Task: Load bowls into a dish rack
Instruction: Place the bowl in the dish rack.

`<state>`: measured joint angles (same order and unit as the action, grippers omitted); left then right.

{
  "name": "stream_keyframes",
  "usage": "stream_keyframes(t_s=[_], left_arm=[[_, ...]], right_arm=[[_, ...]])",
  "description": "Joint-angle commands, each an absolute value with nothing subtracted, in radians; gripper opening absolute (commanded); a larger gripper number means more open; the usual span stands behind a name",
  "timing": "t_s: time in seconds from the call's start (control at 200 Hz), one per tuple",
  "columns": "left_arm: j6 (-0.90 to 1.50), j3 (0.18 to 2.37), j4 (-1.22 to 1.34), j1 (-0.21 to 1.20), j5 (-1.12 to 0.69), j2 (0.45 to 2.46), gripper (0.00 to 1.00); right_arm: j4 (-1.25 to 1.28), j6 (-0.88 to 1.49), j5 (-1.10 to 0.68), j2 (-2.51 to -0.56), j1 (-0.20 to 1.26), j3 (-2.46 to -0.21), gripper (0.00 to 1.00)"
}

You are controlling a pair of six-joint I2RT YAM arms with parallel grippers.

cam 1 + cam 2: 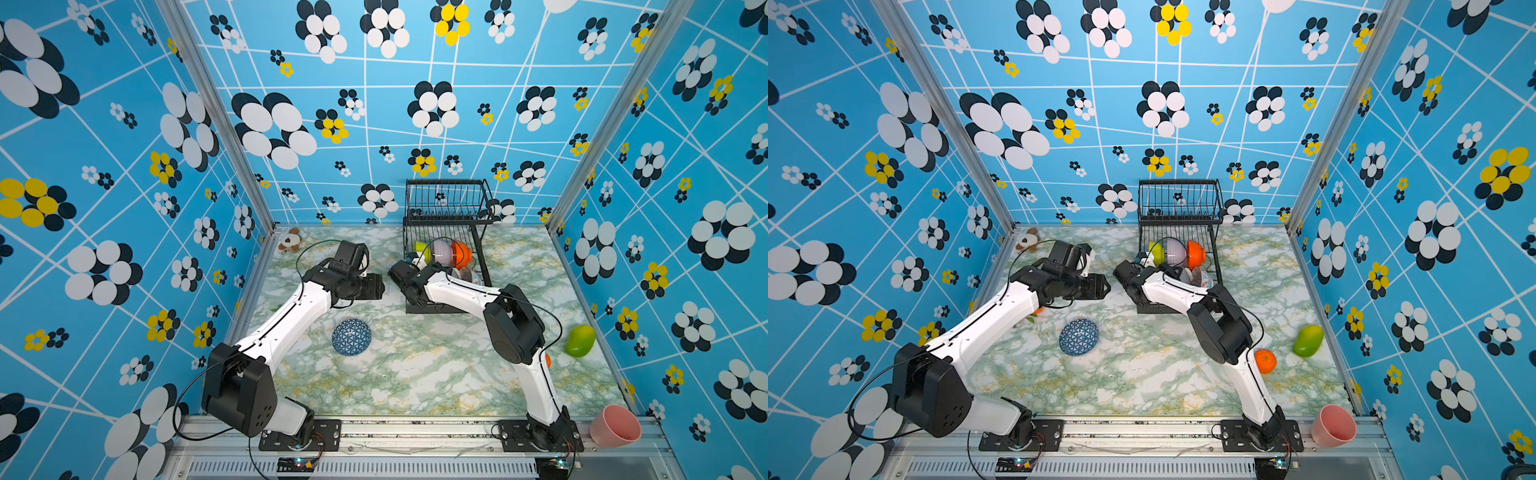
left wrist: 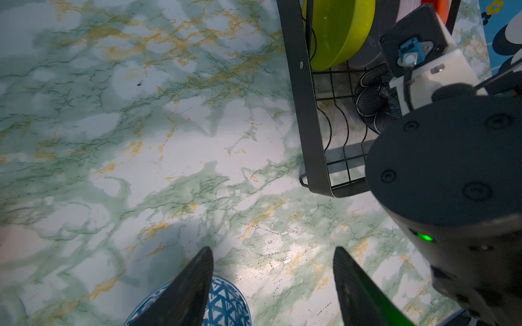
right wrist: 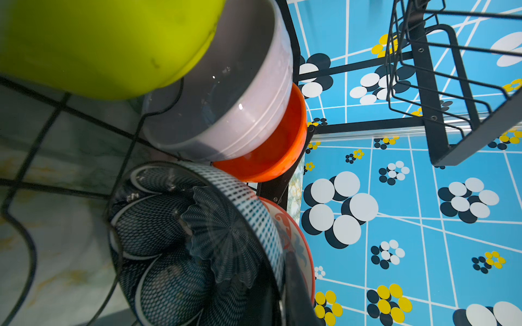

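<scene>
Blue geometric bowl (image 1: 351,336) on table (image 1: 415,374), near spread left hand (image 2: 272,251), not touching

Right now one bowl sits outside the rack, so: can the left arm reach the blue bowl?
Probably yes: the left gripper is open, and the blue bowl lies uncovered near it.
</scene>
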<state>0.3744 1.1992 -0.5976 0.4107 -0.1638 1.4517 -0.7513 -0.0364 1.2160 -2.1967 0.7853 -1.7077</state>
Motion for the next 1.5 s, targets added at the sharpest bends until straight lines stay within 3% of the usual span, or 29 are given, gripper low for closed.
stream_keyframes(t_s=[0.0, 1.18, 1.495], left_arm=[[0.367, 1.196, -0.600, 0.398, -0.154, 1.467, 0.69], [0.365, 1.198, -0.603, 0.384, -0.151, 1.470, 0.69], [0.365, 1.199, -0.603, 0.384, -0.153, 1.467, 0.69]], right_arm=[[-0.818, -0.001, 1.059, -2.235, 0.802, -1.721, 0.05], [-0.911, 0.064, 1.010, -2.265, 0.801, -1.792, 0.19], [-0.922, 0.077, 1.004, -2.255, 0.800, -1.801, 0.29]])
